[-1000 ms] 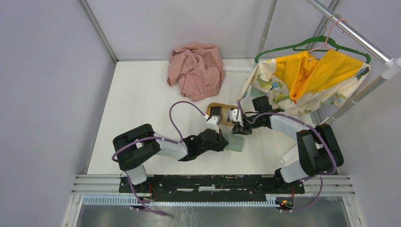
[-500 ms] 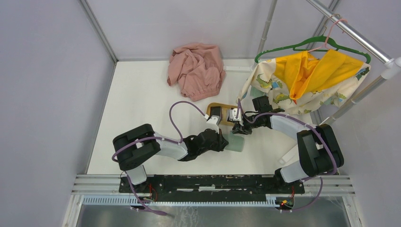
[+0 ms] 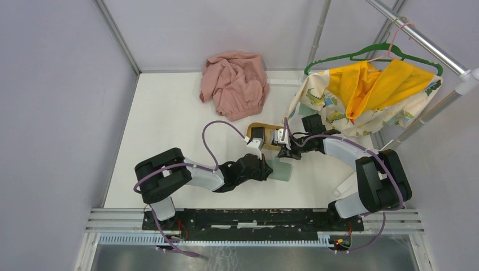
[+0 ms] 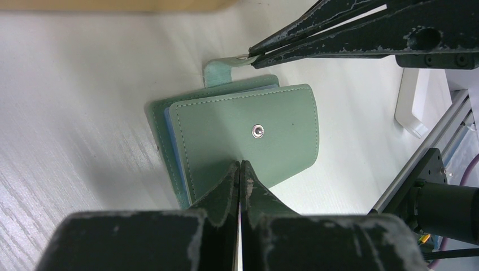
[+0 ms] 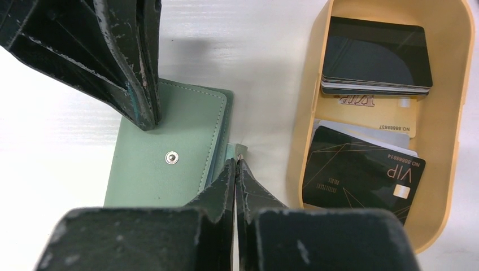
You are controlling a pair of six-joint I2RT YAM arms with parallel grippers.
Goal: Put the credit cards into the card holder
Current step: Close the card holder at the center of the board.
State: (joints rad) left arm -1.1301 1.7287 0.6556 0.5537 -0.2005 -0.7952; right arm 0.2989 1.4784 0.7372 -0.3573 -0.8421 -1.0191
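The grey-green card holder point(image 3: 282, 169) lies closed on the table, its snap showing on the cover point(image 4: 248, 132). My left gripper point(image 4: 240, 165) is shut, with its tips resting on the cover's near edge. My right gripper point(image 5: 235, 162) is shut on the holder's small strap tab point(image 4: 221, 66) at the side facing the tray. The credit cards lie in the oval tan tray point(image 5: 462, 101). There is a black stack point(image 5: 375, 53), a gold-tan card point(image 5: 390, 116) and a black VIP card point(image 5: 361, 175).
A pink crumpled cloth point(image 3: 234, 82) lies at the back. A yellow and patterned garment point(image 3: 367, 93) hangs on a green hanger at the right, close over the right arm. A white block point(image 4: 415, 107) sits near the rail at the table's front edge.
The right arm has shifted very slightly. The card holder and the left gripper stay where they were.
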